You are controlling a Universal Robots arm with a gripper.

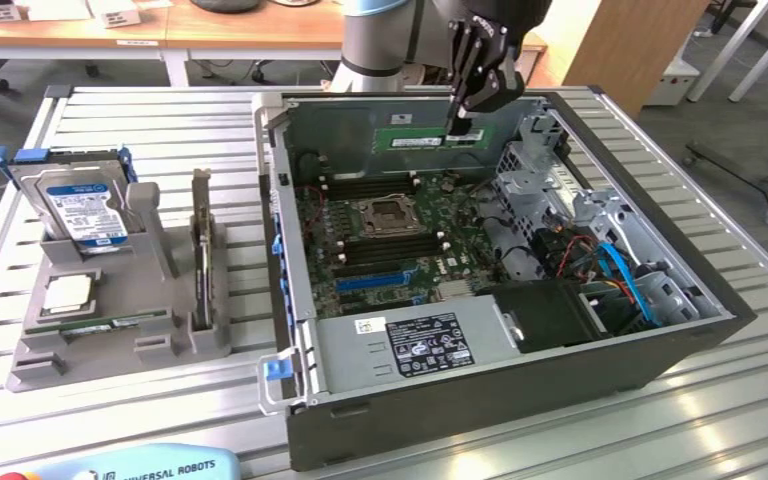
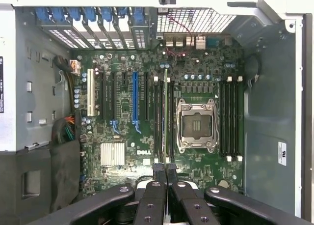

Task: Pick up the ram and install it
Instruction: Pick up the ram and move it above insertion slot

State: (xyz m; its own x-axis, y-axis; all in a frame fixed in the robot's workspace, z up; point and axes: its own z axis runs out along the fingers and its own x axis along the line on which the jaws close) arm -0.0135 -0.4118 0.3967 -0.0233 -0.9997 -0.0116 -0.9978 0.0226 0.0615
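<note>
In the exterior view my gripper (image 1: 463, 128) is shut on the ram (image 1: 418, 139), a green stick with a white label. It hangs level, long edge down, above the motherboard (image 1: 384, 240) near the far wall of the open computer case (image 1: 518, 390). In the wrist view the ram (image 2: 165, 117) shows edge-on as a thin line running out from between my black fingertips (image 2: 160, 170). It lies over the black memory slots (image 2: 169, 118) beside the empty CPU socket (image 2: 196, 125), and I cannot tell whether it touches a slot.
On the exterior view's left a grey holder (image 1: 37, 365) carries a hard drive (image 1: 84, 208), a square silver processor (image 1: 67, 290) and an upright card (image 1: 201, 255). Inside the case are a power supply (image 1: 411, 345), blue cables (image 1: 624, 280) and a drive cage (image 1: 558, 190). A pendant (image 1: 131, 465) lies at the front edge.
</note>
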